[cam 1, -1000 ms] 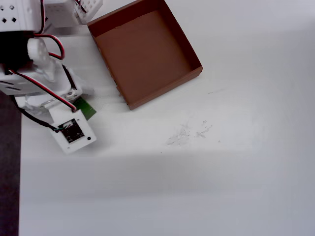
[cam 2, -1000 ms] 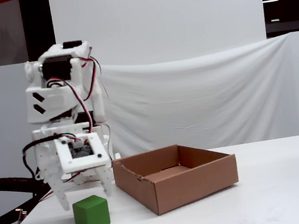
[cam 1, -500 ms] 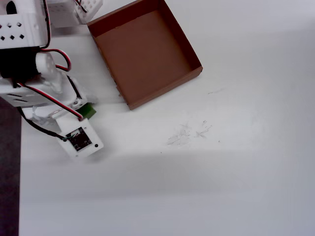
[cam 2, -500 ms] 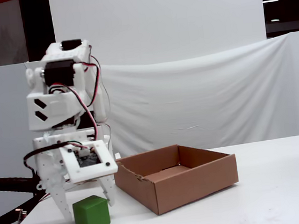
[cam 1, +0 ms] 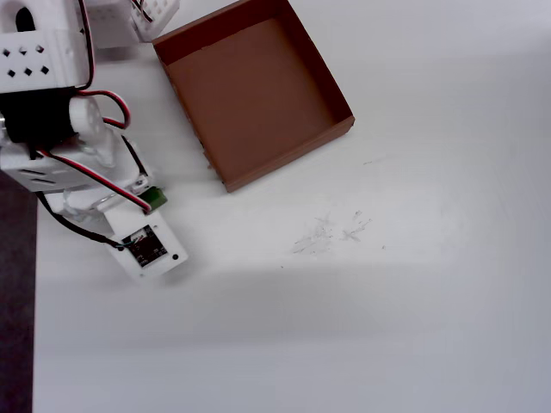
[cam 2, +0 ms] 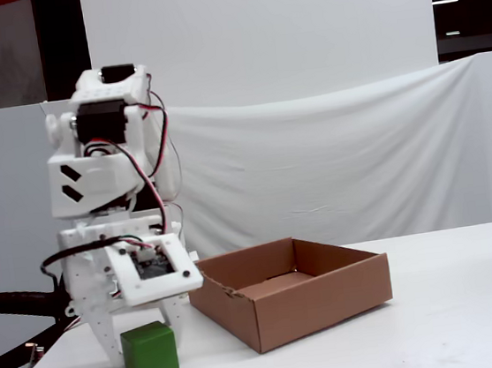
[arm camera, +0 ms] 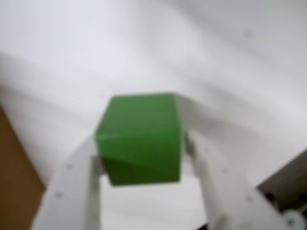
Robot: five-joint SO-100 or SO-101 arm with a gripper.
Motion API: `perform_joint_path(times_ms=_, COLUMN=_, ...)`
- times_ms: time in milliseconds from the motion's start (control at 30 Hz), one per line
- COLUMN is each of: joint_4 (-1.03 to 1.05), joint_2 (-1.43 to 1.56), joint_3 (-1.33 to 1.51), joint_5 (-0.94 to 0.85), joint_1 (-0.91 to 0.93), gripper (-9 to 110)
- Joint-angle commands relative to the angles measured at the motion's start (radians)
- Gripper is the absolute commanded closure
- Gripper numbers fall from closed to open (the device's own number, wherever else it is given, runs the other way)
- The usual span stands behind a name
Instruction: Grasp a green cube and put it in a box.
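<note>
Green cube [arm camera: 139, 139] sits between the spread pincer [arm camera: 144, 160] fingers, near the box [cam 2: 295, 298] wall.

A lab-like test bench: white table [cam 2: 438, 304], hung white cloth backdrop [cam 2: 332, 156], wired arm [cam 2: 106, 164]

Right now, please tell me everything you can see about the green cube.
The green cube is small, solid and bright green, with darker sides and a smooth, matte look. In the fixed view it sits flat and upright on the white table, left of the box and apart from it. The claw straddles it: the wrist view shows one white finger on each side. Whether they press it is unclear. From overhead, only a corner shows.
</note>
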Motion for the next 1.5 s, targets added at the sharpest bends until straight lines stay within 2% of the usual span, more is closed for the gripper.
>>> perform_joint_path(times_ms=0, joint_4=-0.014, joint_2=0.006, joint_3=-0.055, joint_5=-0.009, joint_1=-0.009, gripper=81)
perform_joint_path(times_ms=567, joint_4=-0.018, joint_2=0.04, joint_3=-0.044, joint_5=-0.008, joint_1=-0.009, gripper=86)
perform_joint_path(times_ms=933, joint_4=0.149, joint_2=0.267, joint_3=-0.051, joint_5=0.008, joint_1=-0.037, gripper=87)
perform_joint_path(times_ms=1167, joint_4=0.344, joint_2=0.44, joint_3=-0.08, joint_5=0.071, joint_1=-0.192, gripper=87)
perform_joint_path(times_ms=1467, joint_4=0.459, joint_2=0.563, joint_3=-0.094, joint_5=0.152, joint_1=-0.417, gripper=87)
